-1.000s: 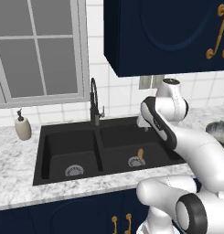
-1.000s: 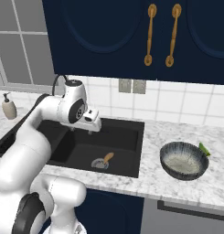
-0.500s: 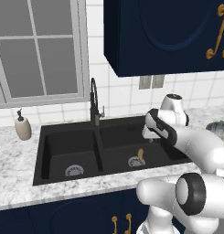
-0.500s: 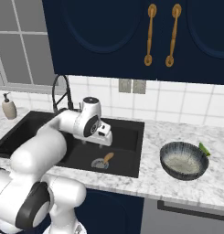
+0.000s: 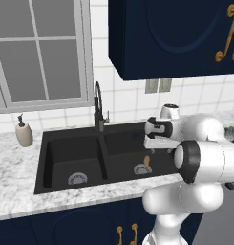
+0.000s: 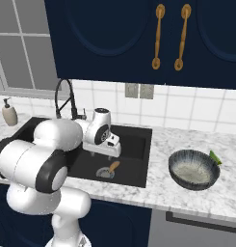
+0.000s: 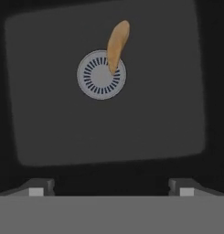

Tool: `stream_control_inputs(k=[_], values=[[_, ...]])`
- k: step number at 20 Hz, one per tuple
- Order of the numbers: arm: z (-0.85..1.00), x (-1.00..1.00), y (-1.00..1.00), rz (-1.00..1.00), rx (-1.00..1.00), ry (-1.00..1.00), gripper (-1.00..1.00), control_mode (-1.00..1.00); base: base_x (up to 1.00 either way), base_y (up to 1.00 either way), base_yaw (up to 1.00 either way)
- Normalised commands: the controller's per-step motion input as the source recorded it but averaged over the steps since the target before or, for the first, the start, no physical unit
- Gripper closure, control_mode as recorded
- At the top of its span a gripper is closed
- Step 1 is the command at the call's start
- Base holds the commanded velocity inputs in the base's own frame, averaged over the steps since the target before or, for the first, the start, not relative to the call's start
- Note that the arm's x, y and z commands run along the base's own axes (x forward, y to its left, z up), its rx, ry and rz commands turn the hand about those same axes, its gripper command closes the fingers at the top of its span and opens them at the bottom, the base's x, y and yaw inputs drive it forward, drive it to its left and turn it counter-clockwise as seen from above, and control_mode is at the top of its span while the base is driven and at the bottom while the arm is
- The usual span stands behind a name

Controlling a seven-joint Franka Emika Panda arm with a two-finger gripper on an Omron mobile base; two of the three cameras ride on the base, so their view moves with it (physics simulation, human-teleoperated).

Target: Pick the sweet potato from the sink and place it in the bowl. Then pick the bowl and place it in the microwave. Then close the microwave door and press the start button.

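The sweet potato (image 7: 117, 43), small and orange-brown, lies in the right basin of the black sink (image 5: 58, 148), one end resting on the round silver drain (image 7: 101, 74). It also shows as the sweet potato (image 5: 146, 161) and the sweet potato (image 6: 114, 167). My gripper (image 7: 111, 188) hangs open above that basin, its fingertips (image 7: 36, 188) wide apart and empty, the potato well ahead of them. The hand (image 6: 104, 137) hovers over the basin. The whitish-grey bowl (image 6: 193, 169) sits on the marble counter right of the sink (image 6: 134, 171). The microwave is out of view.
A tall dark faucet (image 5: 98, 106) rises behind the sink divider. A soap bottle (image 5: 24, 133) stands on the counter at the left. Something small and green (image 6: 215, 157) lies behind the bowl. Navy cabinets (image 6: 138, 38) hang overhead.
The arm has swung down and forward, bringing the hand lower over the right basin. The sweet potato and the bowl have not moved.
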Motion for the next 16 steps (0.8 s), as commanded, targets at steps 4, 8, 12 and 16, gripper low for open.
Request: stream_control_inputs(k=[4,8,12,16], values=[[-0.60,0.32,0.00,0.00,0.00,0.00,-1.00,-1.00,0.00,0.00,0.00],[-0.54,0.04,0.00,0.00,0.00,0.00,-1.00,-1.00,0.00,0.00,0.00],[-0.38,0.23,-0.01,0.00,0.00,0.00,-1.00,-1.00,0.00,0.00,0.00],[-0.48,0.52,0.00,-0.01,0.00,0.00,-1.00,-1.00,0.00,0.00,0.00]])
